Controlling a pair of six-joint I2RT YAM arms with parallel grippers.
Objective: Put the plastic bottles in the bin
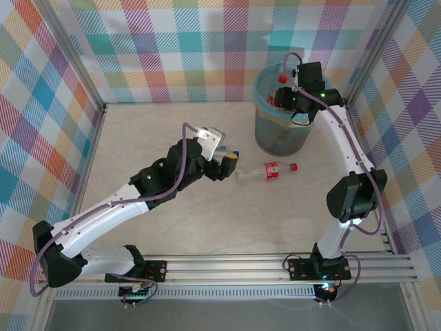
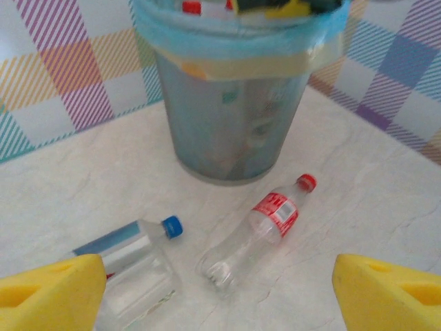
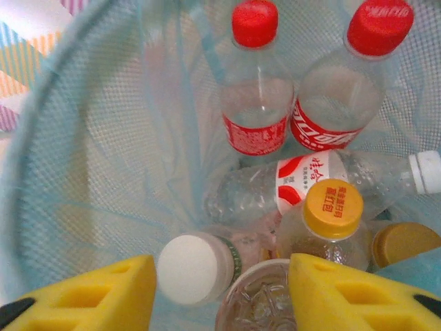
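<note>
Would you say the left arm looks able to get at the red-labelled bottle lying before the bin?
Probably yes: the red-labelled bottle lies bare on the table just ahead of the open left gripper, with nothing between them.

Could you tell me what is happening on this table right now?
It is a clean-up job. The right end effector hangs over the bin, which already holds several bottles. The left end effector, open, hovers above a red-capped bottle and a blue-capped bottle lying on the table. Neither is gripped yet.
</note>
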